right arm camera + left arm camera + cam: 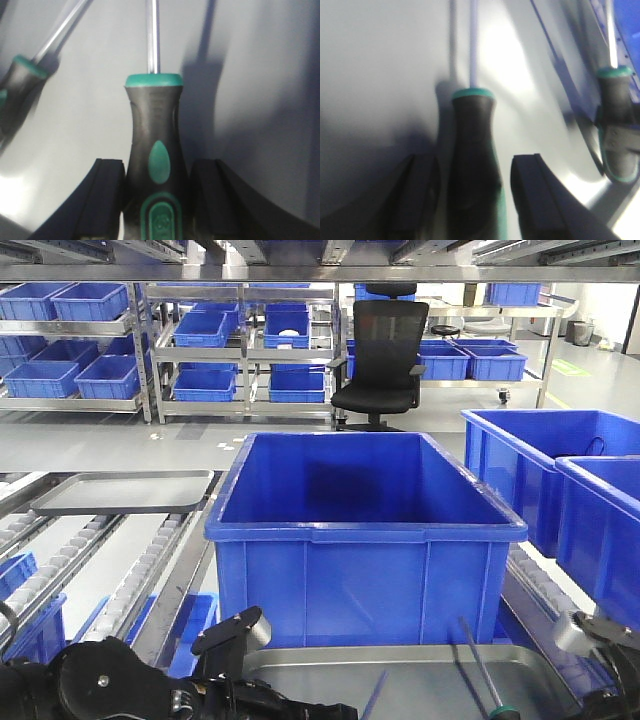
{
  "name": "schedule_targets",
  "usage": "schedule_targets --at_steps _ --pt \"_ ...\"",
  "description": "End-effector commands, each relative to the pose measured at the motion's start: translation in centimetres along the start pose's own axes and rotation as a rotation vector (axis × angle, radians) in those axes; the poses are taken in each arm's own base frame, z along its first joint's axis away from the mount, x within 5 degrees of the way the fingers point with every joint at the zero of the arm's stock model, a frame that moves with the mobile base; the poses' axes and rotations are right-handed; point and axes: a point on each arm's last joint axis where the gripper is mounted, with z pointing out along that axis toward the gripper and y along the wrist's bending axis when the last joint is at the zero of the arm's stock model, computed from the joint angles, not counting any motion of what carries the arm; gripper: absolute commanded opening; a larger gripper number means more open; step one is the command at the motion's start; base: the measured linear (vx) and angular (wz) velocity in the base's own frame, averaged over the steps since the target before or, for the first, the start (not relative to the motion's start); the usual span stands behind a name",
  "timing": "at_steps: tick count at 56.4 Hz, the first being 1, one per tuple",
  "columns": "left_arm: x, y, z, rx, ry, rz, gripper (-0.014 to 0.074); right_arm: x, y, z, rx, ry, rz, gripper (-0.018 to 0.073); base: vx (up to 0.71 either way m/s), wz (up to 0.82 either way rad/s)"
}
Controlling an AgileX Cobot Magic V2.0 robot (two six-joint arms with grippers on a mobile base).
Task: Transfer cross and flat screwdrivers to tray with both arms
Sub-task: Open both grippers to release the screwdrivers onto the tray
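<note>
Bins come first by size: three big blue plastic bins show up front, the nearest one (365, 530) open-topped and standing just behind the large dull-grey metal tray with rounded corners (420, 665); more blue bins fill the far shelves. A second, smaller-looking grey tray (125, 492) lies on the roller bench to the left.

Two black-handled screwdrivers with teal collars and thin metal shafts are in play, both over the large tray. The left hand (475, 200) has its black fingers apart on either side of the left screwdriver (472, 150), gaps showing, so it looks released or nearly so, the handle seemingly lying on the tray floor. The right hand (157, 200) is partly open around the right screwdriver (154, 145), fingers on either side of the handle; its shaft points away over the tray.

Judging by this, the step is set-down. Done well, the right hand opens fully, then both lift straight up without nudging either handle.
</note>
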Motion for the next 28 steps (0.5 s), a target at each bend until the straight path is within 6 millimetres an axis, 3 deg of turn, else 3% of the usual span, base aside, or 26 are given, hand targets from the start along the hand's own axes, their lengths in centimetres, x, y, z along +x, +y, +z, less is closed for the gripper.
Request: schedule_targets --at_steps 1,28 --pt "-0.5 -1.7 -1.6 0.060 -0.040 0.003 0.0477 -0.6 0.8 -1.1 -0.024 -0.051 -0.011 0.0372 0.00 0.00" --pt "-0.8 -3.1 -4.5 0.102 -0.137 0.135 0.0476 -0.2 1.3 -2.5 -0.009 -0.096 -0.089 0.0482 0.00 0.00"
